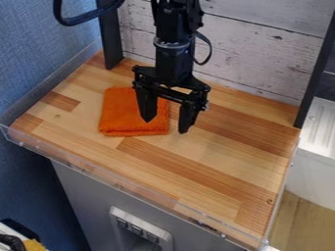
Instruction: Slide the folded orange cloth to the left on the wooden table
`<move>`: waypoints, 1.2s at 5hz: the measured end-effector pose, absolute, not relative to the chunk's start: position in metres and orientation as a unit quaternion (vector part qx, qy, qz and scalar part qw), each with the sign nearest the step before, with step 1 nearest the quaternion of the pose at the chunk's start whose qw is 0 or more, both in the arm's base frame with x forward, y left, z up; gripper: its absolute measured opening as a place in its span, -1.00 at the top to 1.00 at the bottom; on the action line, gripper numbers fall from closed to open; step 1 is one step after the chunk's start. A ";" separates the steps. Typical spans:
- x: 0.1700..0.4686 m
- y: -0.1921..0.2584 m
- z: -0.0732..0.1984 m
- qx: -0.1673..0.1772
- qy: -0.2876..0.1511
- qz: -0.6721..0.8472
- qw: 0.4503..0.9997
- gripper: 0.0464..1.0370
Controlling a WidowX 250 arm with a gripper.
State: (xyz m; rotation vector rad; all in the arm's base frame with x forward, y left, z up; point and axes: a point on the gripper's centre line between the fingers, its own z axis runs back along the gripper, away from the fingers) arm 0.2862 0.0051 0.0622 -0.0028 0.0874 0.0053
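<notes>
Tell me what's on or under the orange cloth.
No object shows on the visible part of the cloth; the gripper, jaws apart, hides some of it. The wooden tabletop shows around it; anything underneath is covered.

The orange cloth [118, 113] is folded into a square and lies flat on the bench [216, 162], toward its left edge.

Orange cloth [116, 115] (fuzzy, matt) on smooth wood [216, 159].

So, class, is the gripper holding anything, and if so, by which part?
Nothing is held: the gripper is open, its fingers apart near one edge of the folded orange cloth.
</notes>
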 end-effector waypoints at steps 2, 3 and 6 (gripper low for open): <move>0.285 0.018 0.056 -0.004 0.034 -0.078 0.996 -0.92; 0.288 0.029 0.056 -0.005 0.019 -0.128 0.992 -0.92; 0.304 0.050 0.055 0.010 -0.024 -0.242 0.970 -0.83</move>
